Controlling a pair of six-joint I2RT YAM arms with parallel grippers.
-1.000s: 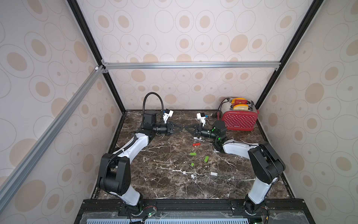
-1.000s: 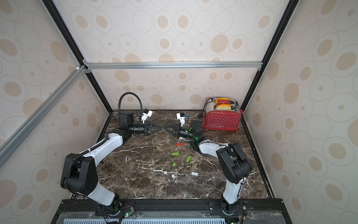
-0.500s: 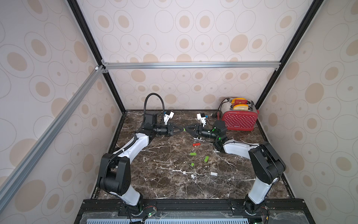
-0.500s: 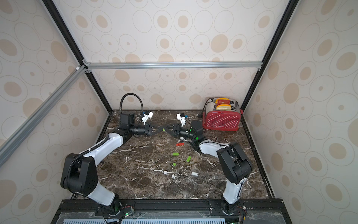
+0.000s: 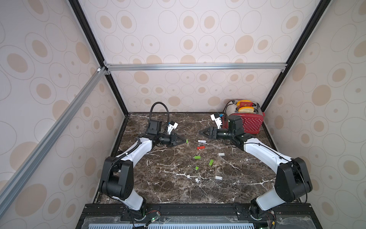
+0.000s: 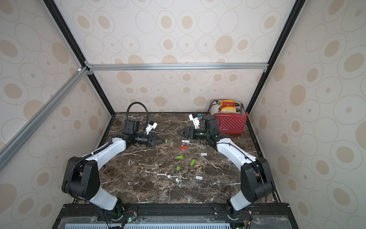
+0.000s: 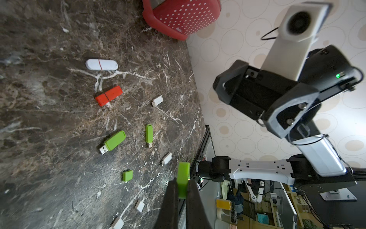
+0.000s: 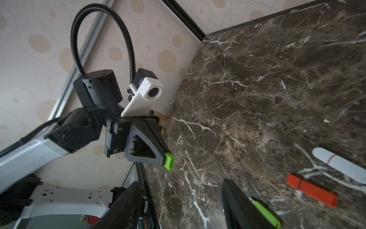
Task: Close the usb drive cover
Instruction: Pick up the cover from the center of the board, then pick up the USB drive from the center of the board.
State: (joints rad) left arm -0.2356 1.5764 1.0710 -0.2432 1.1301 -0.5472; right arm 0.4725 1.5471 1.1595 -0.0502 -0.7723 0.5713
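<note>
Grips the green usb drive [image 5: 186,141] cover in the left gripper [image 5: 183,141], fingertips [image 7: 171,200] clenched on its rear part, front part sticking out past the tips. Holds its long axis in line with those fingers, about level above the table [image 5: 158,188], free end aimed straight away from the tips and toward the right gripper [image 5: 200,132].

Shows the right gripper's fingers [image 8: 235,204] spread apart and grasping nothing, tips facing the cover's free end but well apart from it.

Leaves a white drive [image 5: 201,141] and a red drive [image 5: 200,147] lying flat on the table below the gap between the two sets of tips, nearer the right fingers than the left.

Differs from a second ago: then nearly met tip to tip over the middle of the table, right fingers shut. Now stands drawn back on the right side and lower on the left, with the right fingers released and the green cover left in the left fingers alone, pointing the same way along the same line.
</note>
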